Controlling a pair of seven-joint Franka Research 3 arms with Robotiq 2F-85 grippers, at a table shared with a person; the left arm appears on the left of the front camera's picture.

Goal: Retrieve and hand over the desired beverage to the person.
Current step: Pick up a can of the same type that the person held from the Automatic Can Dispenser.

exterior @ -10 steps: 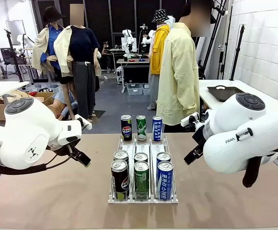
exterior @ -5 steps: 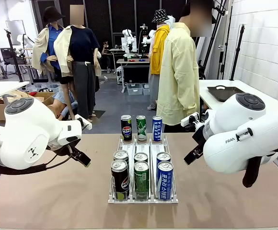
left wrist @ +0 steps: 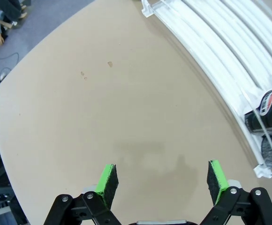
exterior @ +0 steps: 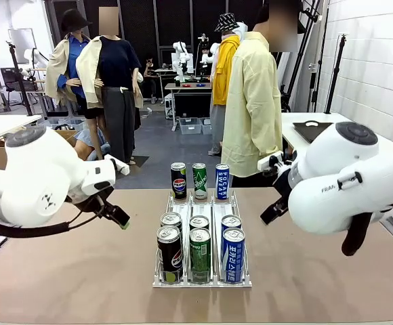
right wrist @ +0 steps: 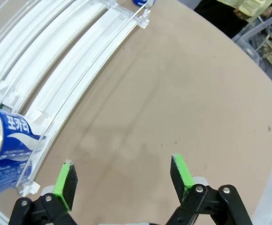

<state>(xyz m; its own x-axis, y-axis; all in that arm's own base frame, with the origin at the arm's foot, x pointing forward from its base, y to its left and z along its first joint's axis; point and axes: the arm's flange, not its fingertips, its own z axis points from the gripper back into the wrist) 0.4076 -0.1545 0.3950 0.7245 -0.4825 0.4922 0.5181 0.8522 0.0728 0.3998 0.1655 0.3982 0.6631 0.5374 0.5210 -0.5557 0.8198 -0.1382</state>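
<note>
A clear three-lane rack (exterior: 202, 279) at the table's middle holds black Pepsi cans (exterior: 169, 252), green cans (exterior: 199, 252) and blue cans (exterior: 232, 253); three more cans stand at its far end. The person (exterior: 252, 101) in a pale-yellow shirt stands at the far side, turned away. My left gripper (exterior: 117, 217) hovers left of the rack; in the left wrist view it (left wrist: 162, 176) is open over bare tabletop, rack (left wrist: 211, 42) and a Pepsi can (left wrist: 267, 108) off to one side. My right gripper (exterior: 272, 211) hovers right of the rack, open (right wrist: 124, 176), beside a blue can (right wrist: 4, 133).
A white side table at the right carries a black tray (exterior: 315, 130). Another white table (exterior: 0, 125) stands at the far left. Bare brown tabletop (exterior: 81, 277) lies on both sides of the rack.
Both arms have shifted slightly upward; the cans and the person have not moved.
</note>
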